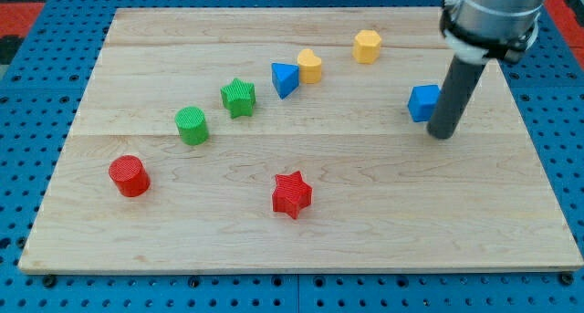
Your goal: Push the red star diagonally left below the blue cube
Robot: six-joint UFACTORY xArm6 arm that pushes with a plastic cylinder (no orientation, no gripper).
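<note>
The red star (292,193) lies on the wooden board (383,222) at lower centre. The blue cube (422,103) sits at the view's right, upper half. My tip (442,132) rests on the board just right of and slightly below the blue cube, close to it or touching it. The red star is well to the lower left of the tip and the cube.
A blue triangular block (285,79), a yellow heart-like block (310,66) and a yellow hexagon (368,46) lie near the top. A green star (238,98), a green cylinder (192,126) and a red cylinder (129,176) run down to the left.
</note>
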